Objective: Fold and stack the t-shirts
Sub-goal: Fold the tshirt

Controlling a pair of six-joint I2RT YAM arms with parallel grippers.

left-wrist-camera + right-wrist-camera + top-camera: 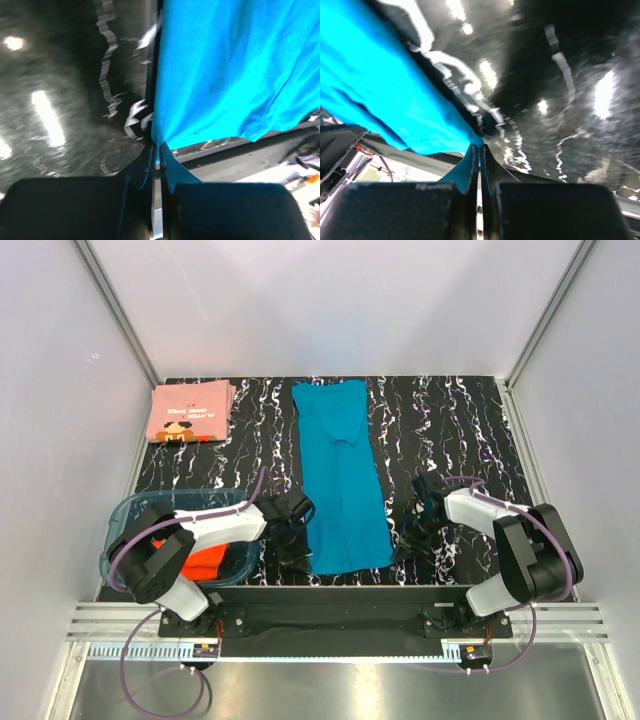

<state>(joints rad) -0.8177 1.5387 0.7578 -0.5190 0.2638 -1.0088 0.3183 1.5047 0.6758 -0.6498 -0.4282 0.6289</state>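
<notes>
A teal-blue t-shirt [343, 480] lies folded into a long strip down the middle of the black marbled table. My left gripper [300, 558] is shut on its near left corner [156, 141], the cloth pinched between the fingertips. On the other side, my right gripper [403, 550] is shut on the near right corner [479, 144]. The salmon-pink t-shirt [190, 410] with dark print rests folded at the far left. An orange-red t-shirt [215, 562] lies in the tub, partly hidden by my left arm.
A clear blue-tinted plastic tub [128, 515] stands at the near left under my left arm. The table's front edge [350, 585] runs just to the near side of both grippers. Grey walls enclose the left, right and back.
</notes>
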